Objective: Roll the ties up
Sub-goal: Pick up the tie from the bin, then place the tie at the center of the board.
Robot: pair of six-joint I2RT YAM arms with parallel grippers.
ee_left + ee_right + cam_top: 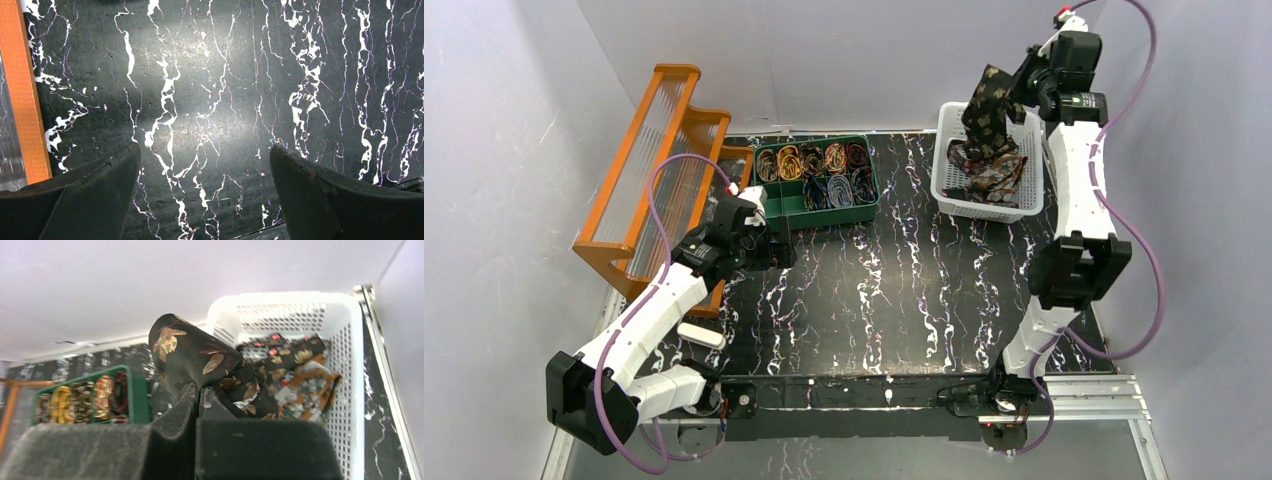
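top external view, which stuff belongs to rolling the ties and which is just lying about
Job: lifted tie in right gripper; loose ties in white basket; rolled ties in green tray; open left gripper.
Lying about: orange rack; small white object by left arm.
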